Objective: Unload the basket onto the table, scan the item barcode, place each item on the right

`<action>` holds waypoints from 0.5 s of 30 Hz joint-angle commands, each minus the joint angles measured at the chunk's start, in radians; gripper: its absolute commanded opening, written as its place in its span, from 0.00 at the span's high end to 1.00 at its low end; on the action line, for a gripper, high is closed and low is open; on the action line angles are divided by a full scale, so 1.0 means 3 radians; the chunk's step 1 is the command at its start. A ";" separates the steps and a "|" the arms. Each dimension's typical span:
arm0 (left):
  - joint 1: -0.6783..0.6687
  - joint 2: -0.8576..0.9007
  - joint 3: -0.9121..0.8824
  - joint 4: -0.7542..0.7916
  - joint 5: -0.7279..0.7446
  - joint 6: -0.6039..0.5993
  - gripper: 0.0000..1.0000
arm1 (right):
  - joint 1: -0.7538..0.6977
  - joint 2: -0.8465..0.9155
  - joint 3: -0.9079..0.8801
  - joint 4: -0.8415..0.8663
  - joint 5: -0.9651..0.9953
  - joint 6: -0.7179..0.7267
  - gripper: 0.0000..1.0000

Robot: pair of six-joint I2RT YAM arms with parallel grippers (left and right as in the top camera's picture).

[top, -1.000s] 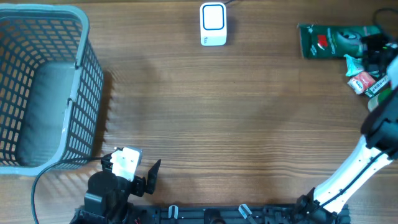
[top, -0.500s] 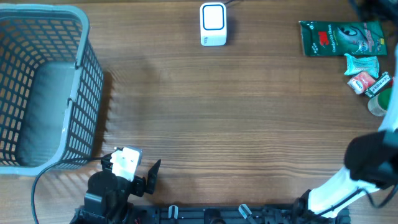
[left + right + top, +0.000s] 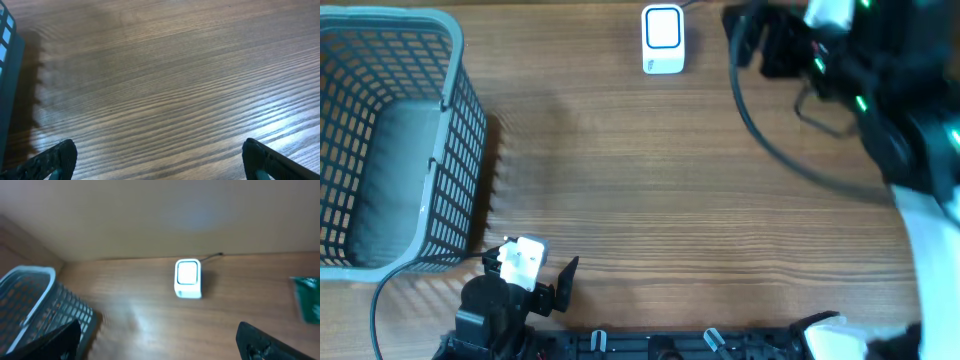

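Scanner [image 3: 188, 278] ahead of right gripper [image 3: 159, 342], jaws wide apart; left gripper [image 3: 160, 160] jaws apart over table [image 3: 165, 75]

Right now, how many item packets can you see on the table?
1: a green packet at the right edge of the right wrist view, right of the white scanner. Overhead, the right arm covers that corner, so more may be hidden.

We see a wood-grain table [image 3: 670, 180] with a soft sheen, a grey plastic-mesh basket [image 3: 465, 170], and a smooth white plastic scanner [image 3: 662, 40].
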 commanded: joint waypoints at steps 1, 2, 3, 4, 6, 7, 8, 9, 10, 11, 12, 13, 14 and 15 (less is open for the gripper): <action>0.0000 -0.0008 -0.0006 0.0008 0.0015 0.0039 0.00 | 0.0010 -0.0308 0.0031 -0.0356 0.0305 -0.0055 0.01; 0.0000 -0.0008 -0.0006 0.0008 0.0015 0.0039 0.00 | 0.0010 -0.0362 0.0031 -0.0441 0.0305 -0.0056 0.00; 0.0000 -0.0008 -0.0006 0.0008 0.0015 0.0039 0.00 | 0.0010 -0.0397 0.0031 -0.0501 0.0305 -0.0057 0.00; 0.0000 -0.0008 -0.0006 0.0008 0.0015 0.0039 0.00 | 0.0010 -0.0430 0.0031 -0.0581 0.0305 -0.0057 0.00; 0.0000 -0.0008 -0.0006 0.0008 0.0015 0.0039 0.00 | 0.0010 -0.0444 0.0031 -0.0707 0.0306 -0.0064 0.00; 0.0000 -0.0008 -0.0006 0.0008 0.0015 0.0039 0.00 | 0.0010 -0.0437 0.0029 -0.0809 0.0305 -0.0061 0.00; 0.0000 -0.0008 -0.0006 0.0008 0.0015 0.0039 0.00 | 0.0010 -0.0430 0.0029 -0.0844 0.0304 -0.0036 0.00; 0.0000 -0.0008 -0.0006 0.0008 0.0015 0.0039 0.00 | 0.0010 -0.0425 0.0029 -0.0856 0.0327 -0.0086 0.00; 0.0000 -0.0008 -0.0006 0.0008 0.0015 0.0039 0.00 | 0.0010 -0.0426 0.0029 -0.0865 0.0329 -0.0142 0.00; 0.0000 -0.0008 -0.0006 0.0008 0.0015 0.0039 0.00 | 0.0010 -0.0426 0.0029 -0.0874 0.0331 -0.0197 0.00; 0.0000 -0.0008 -0.0006 0.0008 0.0015 0.0039 0.00 | 0.0010 -0.0426 0.0029 -0.0870 0.0333 -0.0253 0.00; 0.0000 -0.0008 -0.0006 0.0008 0.0015 0.0039 0.00 | 0.0010 -0.0423 0.0029 -0.0844 0.0334 -0.0356 0.00; 0.0000 -0.0008 -0.0006 0.0008 0.0015 0.0039 0.00 | 0.0010 -0.0418 0.0029 -0.0821 0.0336 -0.0430 0.00; 0.0000 -0.0008 -0.0006 0.0008 0.0015 0.0039 0.00 | 0.0010 -0.0421 0.0005 -0.0764 0.0397 -0.0468 0.00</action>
